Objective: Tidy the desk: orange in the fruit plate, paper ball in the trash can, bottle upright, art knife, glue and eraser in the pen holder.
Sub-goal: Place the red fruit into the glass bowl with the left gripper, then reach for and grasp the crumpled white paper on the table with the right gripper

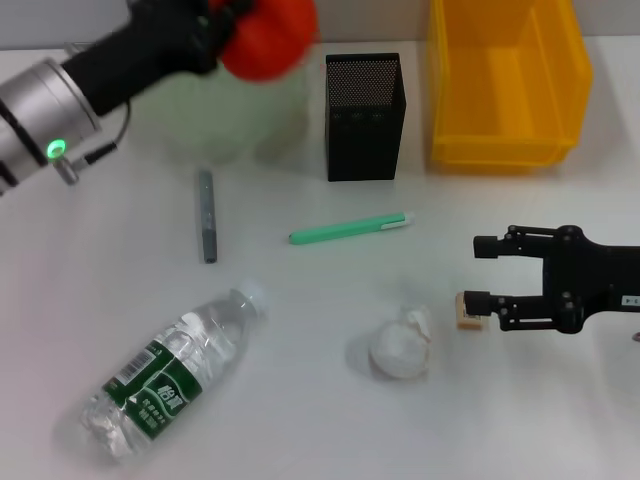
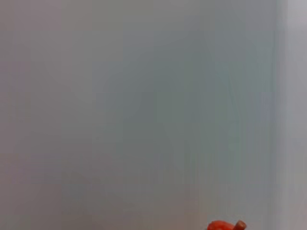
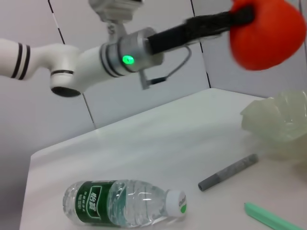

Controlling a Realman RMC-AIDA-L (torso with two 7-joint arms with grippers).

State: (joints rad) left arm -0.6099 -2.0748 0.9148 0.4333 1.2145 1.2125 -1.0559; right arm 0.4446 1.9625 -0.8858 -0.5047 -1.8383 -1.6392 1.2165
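Your left pincer (image 1: 232,22) is clamped on the orange (image 1: 268,38), held high over the pale green fruit plate (image 1: 215,115) at far left for release, while your right pincer (image 1: 478,272) waits spread apart, one finger hovering just above and beside the eraser (image 1: 467,312) near right.

Orange (image 1: 268,40): one
Fruit plate (image 3: 280,120): one
Paper ball (image 1: 402,347): one
Trash can (image 1: 505,85): one, yellow
Bottle (image 1: 170,374): one, lying down
Eraser (image 1: 467,311): one
Pen holder (image 1: 364,115): one, black mesh
Green knife (image 1: 350,229): one
Grey stick (image 1: 206,215): one
Hands: two, the left hand (image 1: 215,25) and the right hand (image 1: 482,272)
Worktop (image 1: 300,310): one, white
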